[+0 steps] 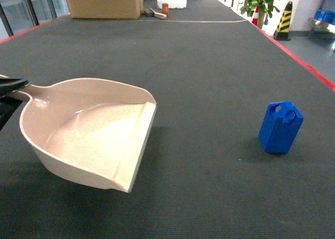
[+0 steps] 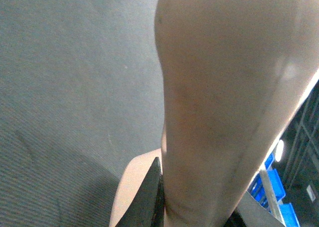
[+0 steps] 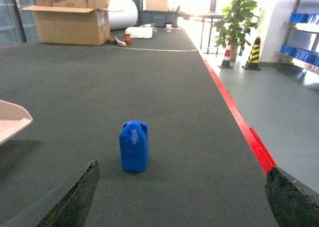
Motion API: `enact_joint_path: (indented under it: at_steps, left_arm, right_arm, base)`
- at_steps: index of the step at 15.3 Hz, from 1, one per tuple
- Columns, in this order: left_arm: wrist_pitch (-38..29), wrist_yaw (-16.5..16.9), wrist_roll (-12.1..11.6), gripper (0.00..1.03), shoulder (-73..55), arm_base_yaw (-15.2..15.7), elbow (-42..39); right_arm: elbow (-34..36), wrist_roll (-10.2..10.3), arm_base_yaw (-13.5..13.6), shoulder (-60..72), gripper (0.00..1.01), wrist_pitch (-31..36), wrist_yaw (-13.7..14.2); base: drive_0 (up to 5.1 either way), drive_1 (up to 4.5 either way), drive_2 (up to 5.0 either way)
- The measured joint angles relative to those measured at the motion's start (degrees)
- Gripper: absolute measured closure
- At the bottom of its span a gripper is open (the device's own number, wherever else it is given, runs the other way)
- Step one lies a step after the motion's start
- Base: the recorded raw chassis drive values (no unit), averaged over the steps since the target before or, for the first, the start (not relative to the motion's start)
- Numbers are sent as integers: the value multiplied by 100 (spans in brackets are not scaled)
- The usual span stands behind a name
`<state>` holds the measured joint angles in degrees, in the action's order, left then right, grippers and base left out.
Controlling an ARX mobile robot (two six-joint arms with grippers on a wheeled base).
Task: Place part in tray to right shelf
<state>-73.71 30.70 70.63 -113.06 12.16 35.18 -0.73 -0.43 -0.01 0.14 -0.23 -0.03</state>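
Observation:
The beige-pink tray (image 1: 94,137) is held above the dark table mat at the left, its open front edge towards the part. My left gripper (image 1: 9,95) is shut on the tray's stub handle at the left edge of the head view. In the left wrist view the tray (image 2: 224,87) fills much of the frame, with a black finger (image 2: 149,197) pressed against it. The small blue part (image 1: 281,127) stands upright on the mat at the right, apart from the tray. My right gripper (image 3: 182,179) is open well away from the part (image 3: 133,146), holding nothing.
A red strip (image 3: 234,112) marks the table's right edge. At the far end stand a cardboard box (image 1: 104,1) and small items. A rack with blue crates (image 3: 299,53) stands beyond the floor at the right; I cannot tell if it is the right shelf.

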Motion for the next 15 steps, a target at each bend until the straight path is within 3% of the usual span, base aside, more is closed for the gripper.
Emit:
enact_joint_path:
  at_steps: [3, 8, 10, 15]
  left_arm:
    - [39, 203, 461, 85, -284, 153, 22]
    - [26, 1091, 1008, 85, -540, 155, 168]
    - [24, 1272, 1060, 85, -553, 184, 205]
    - [22, 1327, 866, 85, -553, 181, 208]
  right_arm:
    - [0, -2, 0, 0, 3, 2, 0]
    - [0, -2, 0, 0, 3, -2, 0]
    - [0, -2, 0, 0, 3, 0, 0]
    - [0, -2, 0, 0, 3, -2, 0]
  base:
    - [0, 0, 0]
    - [0, 0, 0]
    - [0, 0, 0]
    - [0, 0, 0]
